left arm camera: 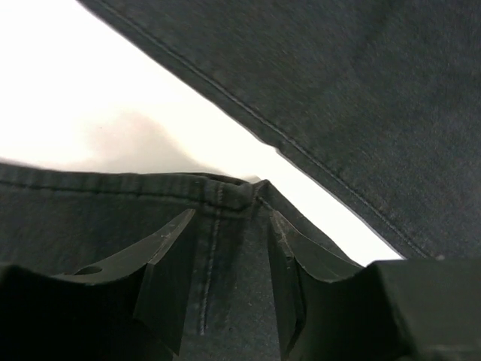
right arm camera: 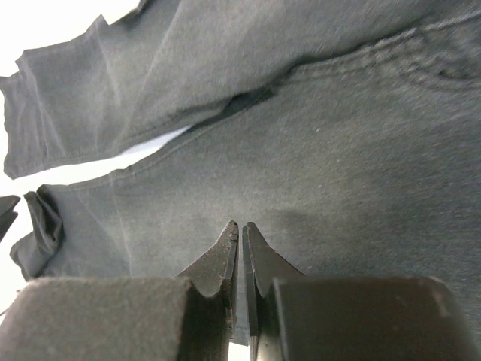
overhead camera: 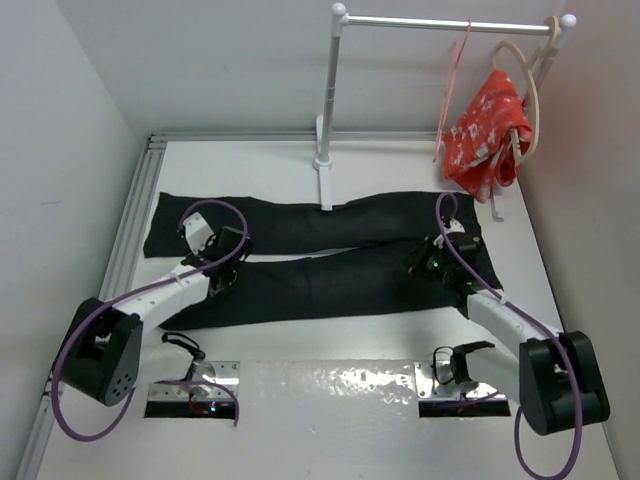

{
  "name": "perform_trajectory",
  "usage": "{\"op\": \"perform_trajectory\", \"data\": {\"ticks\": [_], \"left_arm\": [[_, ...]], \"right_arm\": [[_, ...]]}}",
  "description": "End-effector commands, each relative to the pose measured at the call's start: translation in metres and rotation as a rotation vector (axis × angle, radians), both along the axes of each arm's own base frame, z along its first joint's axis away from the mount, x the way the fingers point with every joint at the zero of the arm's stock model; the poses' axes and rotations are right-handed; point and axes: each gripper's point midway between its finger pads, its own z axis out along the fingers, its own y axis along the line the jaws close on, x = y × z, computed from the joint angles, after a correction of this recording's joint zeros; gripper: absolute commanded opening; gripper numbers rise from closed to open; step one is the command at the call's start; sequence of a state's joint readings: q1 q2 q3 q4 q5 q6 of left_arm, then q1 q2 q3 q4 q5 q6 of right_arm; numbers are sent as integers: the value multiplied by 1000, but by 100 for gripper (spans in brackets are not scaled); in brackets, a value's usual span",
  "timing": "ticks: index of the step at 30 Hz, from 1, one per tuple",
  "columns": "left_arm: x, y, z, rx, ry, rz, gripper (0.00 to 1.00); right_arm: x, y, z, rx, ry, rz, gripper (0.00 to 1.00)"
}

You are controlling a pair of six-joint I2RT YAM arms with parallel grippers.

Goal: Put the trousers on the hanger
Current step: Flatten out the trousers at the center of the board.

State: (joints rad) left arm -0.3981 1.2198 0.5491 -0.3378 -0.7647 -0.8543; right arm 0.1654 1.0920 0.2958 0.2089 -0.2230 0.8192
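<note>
Trousers [overhead camera: 330,282] flat on white table [overhead camera: 250,168]

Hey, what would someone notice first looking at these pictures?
Black trousers lie spread flat across the white table, legs pointing left. Both arms reach onto them: the left gripper with fingers open at a leg hem, the right gripper with fingers closed near the waist. At back right, a red patterned cloth hangs on a white rail.

Trousers [overhead camera: 340,285] flat on white table [overhead camera: 260,170]
</note>
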Motion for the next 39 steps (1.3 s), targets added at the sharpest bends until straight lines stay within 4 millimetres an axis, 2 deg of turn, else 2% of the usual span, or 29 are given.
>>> {"op": "perform_trajectory", "data": {"ticks": [1,7,11,18,22,23,26,28,29,33,35,36,37,39], "left_arm": [[24,-10,8,-23,-57,-36,40],[20,3,1,21,-37,34,35],[21,8,1,38,-33,57,28],[20,12,-6,58,-4,62,26],[22,12,-7,46,-3,63,13],[20,14,-7,48,3,70,3],[23,14,0,37,-24,96,0],[27,16,11,35,-41,131,0],[35,16,25,34,-73,146,0],[46,41,57,98,-118,234,0],[51,53,66,97,-120,274,0],[50,67,65,112,-98,306,0],[52,73,67,116,-94,323,0],[47,90,60,139,-46,366,0]], "right_arm": [[11,12,19,17,-73,54,5],[11,11,19,1,-74,54,5],[10,12,15,1,-59,58,5],[10,13,17,3,-59,67,5],[11,9,17,-12,-69,50,5],[11,9,16,-13,-66,48,5],[10,14,20,12,-68,68,5],[11,11,18,0,-71,56,5],[11,11,16,-5,-65,53,5],[10,14,18,6,-66,69,5],[11,10,16,-9,-68,53,5],[11,10,15,-10,-62,51,5],[10,13,15,-1,-56,62,5],[10,13,15,5,-57,67,5]]}}
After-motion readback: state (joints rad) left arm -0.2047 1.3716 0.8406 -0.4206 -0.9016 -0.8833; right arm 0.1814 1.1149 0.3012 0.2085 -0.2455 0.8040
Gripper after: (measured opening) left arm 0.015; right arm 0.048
